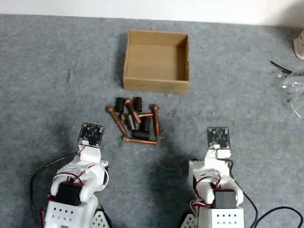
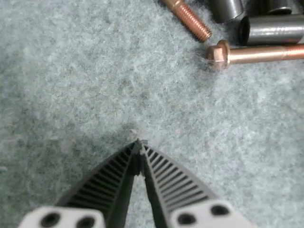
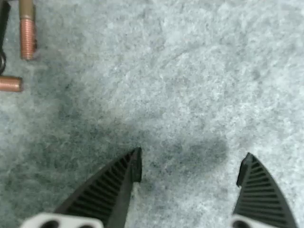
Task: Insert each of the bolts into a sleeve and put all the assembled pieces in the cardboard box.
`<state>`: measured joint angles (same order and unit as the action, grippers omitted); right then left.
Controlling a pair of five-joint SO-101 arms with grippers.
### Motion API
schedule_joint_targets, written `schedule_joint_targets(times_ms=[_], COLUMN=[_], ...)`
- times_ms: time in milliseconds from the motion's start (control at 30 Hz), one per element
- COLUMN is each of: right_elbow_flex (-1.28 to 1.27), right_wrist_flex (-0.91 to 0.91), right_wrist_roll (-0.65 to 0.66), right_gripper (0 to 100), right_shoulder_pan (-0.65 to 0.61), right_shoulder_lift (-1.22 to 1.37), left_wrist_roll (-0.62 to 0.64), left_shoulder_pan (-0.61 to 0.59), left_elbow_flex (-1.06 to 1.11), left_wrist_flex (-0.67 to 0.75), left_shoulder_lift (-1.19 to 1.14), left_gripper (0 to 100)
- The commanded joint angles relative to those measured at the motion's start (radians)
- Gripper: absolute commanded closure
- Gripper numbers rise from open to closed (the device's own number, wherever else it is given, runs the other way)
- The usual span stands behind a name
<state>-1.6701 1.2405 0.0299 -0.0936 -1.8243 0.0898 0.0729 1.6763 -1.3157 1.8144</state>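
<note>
Bolts (image 1: 139, 140) and sleeves (image 1: 137, 103) lie heaped near the cardboard box (image 1: 155, 86).

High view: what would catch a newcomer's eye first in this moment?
A loose jumble of copper bolts and dark sleeves lies in the middle, just in front of the open cardboard box. To either side of the heap, the left gripper has its fingers shut and the right gripper has its fingers wide apart, both over bare grey table.

Bolts (image 1: 140, 140), sleeves (image 1: 137, 103) heaped together, near cardboard box (image 1: 156, 86) front wall.
</note>
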Motion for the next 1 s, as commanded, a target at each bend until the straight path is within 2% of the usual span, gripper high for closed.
schedule_joint_targets(times_ms=[0,433,567,633,767,867,967], right_elbow_flex=[-0.107,-0.108,-0.114,-0.113,-0.111,-0.110,-0.108], right_wrist_flex=[0.004,0.004,0.004,-0.004,-0.047,-0.096,-0.130], right_wrist_roll=[-0.002,-0.005,-0.008,-0.005,-0.003,-0.008,-0.008], right_gripper=[69.9,69.9,69.9,69.9,69.9,69.9,69.9], right_shoulder_pan=[0.010,0.004,-0.016,-0.013,0.061,0.166,0.196], right_shoulder_lift=[-0.013,-0.013,-0.013,-0.013,-0.013,-0.013,-0.013], left_wrist_roll=[-0.003,-0.002,-0.005,-0.005,-0.003,-0.003,-0.003], left_shoulder_pan=[0.015,0.015,-0.047,-0.117,-0.200,-0.220,-0.219], left_elbow_flex=[0.019,0.019,0.002,-0.019,-0.114,-0.197,-0.260], left_wrist_flex=[-0.003,-0.003,0.008,0.068,0.316,0.391,0.433], left_shoulder_lift=[0.010,0.010,0.013,0.013,0.013,0.012,0.008], left_gripper=[99,99,99,99,99,99,99])
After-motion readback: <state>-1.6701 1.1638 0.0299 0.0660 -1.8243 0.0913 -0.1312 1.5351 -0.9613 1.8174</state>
